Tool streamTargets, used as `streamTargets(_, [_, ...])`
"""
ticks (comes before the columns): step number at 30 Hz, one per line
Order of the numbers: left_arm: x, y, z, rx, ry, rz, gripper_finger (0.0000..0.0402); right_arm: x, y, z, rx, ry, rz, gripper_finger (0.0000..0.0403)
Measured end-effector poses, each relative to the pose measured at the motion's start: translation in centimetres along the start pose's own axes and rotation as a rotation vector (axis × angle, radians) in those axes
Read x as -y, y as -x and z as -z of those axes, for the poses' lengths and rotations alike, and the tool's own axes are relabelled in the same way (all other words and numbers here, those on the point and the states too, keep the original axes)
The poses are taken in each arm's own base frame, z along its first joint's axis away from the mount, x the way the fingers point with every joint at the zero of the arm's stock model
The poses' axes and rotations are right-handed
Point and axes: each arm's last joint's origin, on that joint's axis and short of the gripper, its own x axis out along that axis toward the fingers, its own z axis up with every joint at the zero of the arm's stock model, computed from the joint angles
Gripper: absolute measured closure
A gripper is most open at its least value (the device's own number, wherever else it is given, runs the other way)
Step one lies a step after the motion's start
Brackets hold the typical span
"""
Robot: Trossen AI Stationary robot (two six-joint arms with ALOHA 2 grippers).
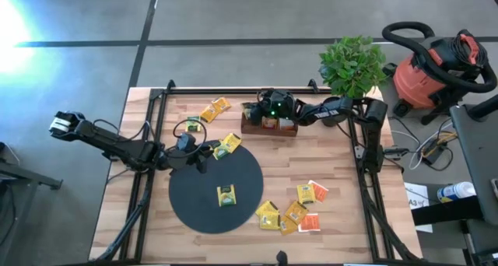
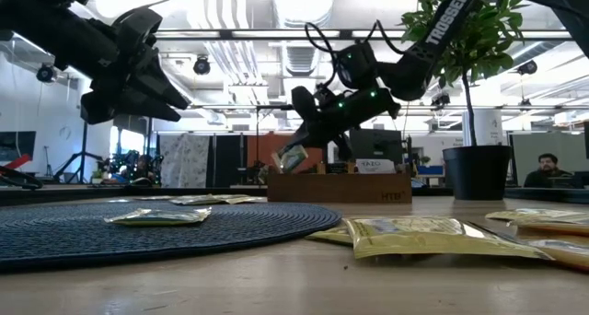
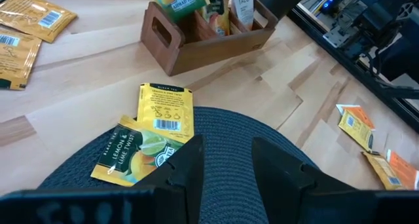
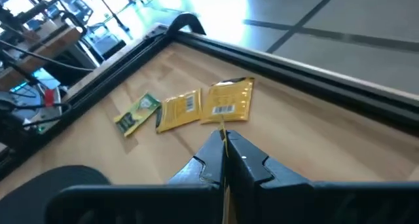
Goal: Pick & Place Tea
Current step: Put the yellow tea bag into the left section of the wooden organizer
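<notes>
- The right gripper (image 2: 293,158) has its fingers pressed together on a tea sachet (image 2: 292,157), which hangs tilted from the tips just above the back-left end of the wooden tray (image 1: 268,130). In the right wrist view the sachet shows only as a thin yellow edge (image 4: 224,142) between the closed tips.
- The tray opening lies below and slightly in front of that sachet, so the coming move looks like a short descent into the tray, already holding upright sachets.
- The left gripper (image 3: 226,162) hovers with fingers parted and empty over the far-left edge of the black disc (image 1: 241,204).
- Just beyond and to one side of its tips lie two overlapping yellow sachets (image 3: 154,129), half on the disc, long axes pointing roughly toward the tray; the left arm is clearly nearer these.
- One sachet (image 1: 226,194) sits mid-disc; a cluster (image 1: 292,211) lies on the table off the disc's right edge.
</notes>
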Motion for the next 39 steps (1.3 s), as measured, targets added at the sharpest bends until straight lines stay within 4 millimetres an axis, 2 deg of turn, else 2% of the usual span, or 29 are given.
streamTargets(6, [0.0,0.0,0.0,-0.001,-0.018,-0.002,0.0278,0.2,-0.2,0.7,-0.078,0.009,0.033,0.0394])
streamTargets(13, [0.0,0.0,0.0,-0.003,-0.021,-0.003,0.0278,0.3,-0.2,0.7,-0.106,0.095,0.042,0.0386])
streamTargets(25, [0.0,0.0,0.0,-0.003,-0.018,-0.003,0.0278,0.1,-0.4,0.7,-0.213,0.180,0.036,0.0306])
streamTargets(32, [0.0,0.0,0.0,-0.003,-0.017,-0.003,0.0278,-1.2,-0.9,-1.8,-0.264,0.328,0.037,0.0270])
streamTargets(35, [0.0,0.0,0.0,-0.003,-0.017,-0.003,0.0278,-1.9,-1.0,-3.5,-0.304,0.449,0.035,0.0264])
streamTargets(39, [0.0,0.0,0.0,-0.003,-0.019,-0.004,0.0278,-2.0,-0.6,-5.8,-0.400,0.509,0.061,0.0269])
